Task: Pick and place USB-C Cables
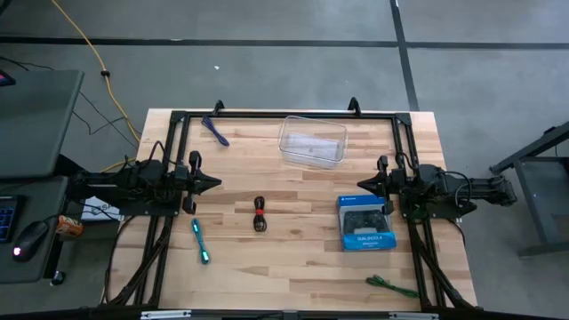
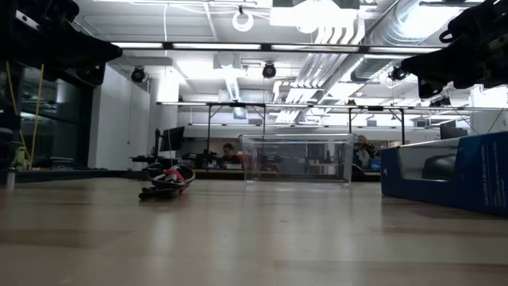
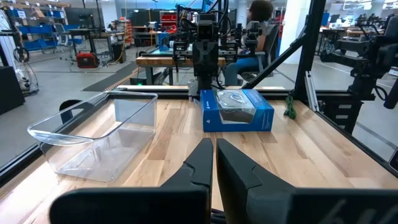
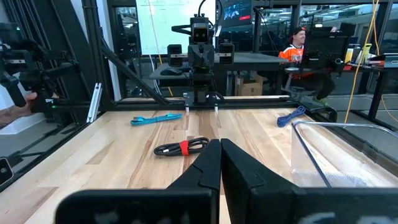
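Four cable bundles lie flat on the wooden table. The dark purple one (image 1: 215, 130) is near the far left corner, the black one with a red band (image 1: 260, 215) mid-table, the cyan one (image 1: 201, 242) near the left side, the green one (image 1: 392, 285) by the near right corner. My left gripper (image 1: 216, 184) hovers shut at the table's left side, my right gripper (image 1: 361, 185) shut at the right side, both above the table and touching nothing. The right wrist view shows the black cable (image 4: 181, 147), the cyan one (image 4: 155, 118) and the purple one (image 4: 291, 116).
A clear plastic tub (image 1: 312, 141) stands at the far middle of the table. A blue game-controller box (image 1: 365, 223) lies right of centre, just below my right gripper. A black frame (image 1: 284, 114) runs round the table edges. People sit in the room beyond.
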